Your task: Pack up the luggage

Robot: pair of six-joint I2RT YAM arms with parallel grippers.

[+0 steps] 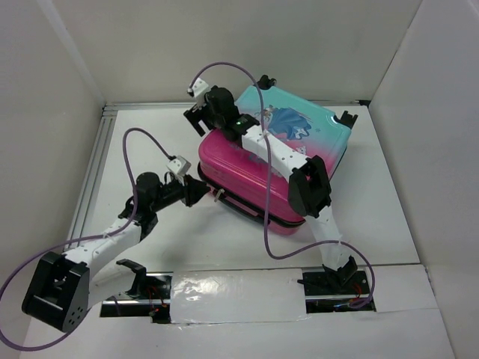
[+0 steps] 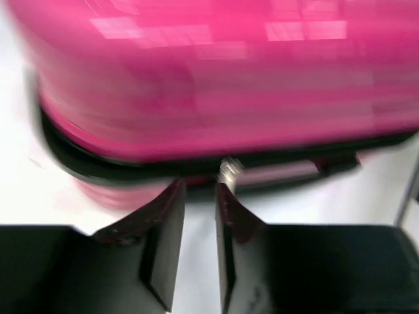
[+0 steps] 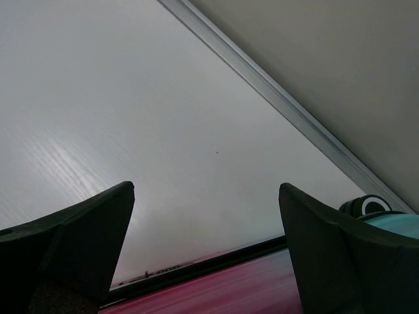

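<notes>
The luggage (image 1: 299,127) lies flat and closed on the white table, pink at its near left end and teal with a princess print at its far right end. My left gripper (image 1: 200,191) is low at its near left corner. In the left wrist view its fingers (image 2: 200,186) stand a narrow gap apart with nothing between them, and a small metal zip pull (image 2: 229,171) sits just past the right fingertip on the black zip band below the pink shell (image 2: 216,85). My right gripper (image 1: 196,120) hovers wide open over the far left corner, with the pink shell (image 3: 216,291) below it.
White enclosure walls stand on three sides, with an aluminium rail (image 1: 93,172) along the left and back of the table. Black wheels (image 1: 348,117) stick out at the suitcase's far end; one shows in the right wrist view (image 3: 363,206). Purple cables loop above both arms.
</notes>
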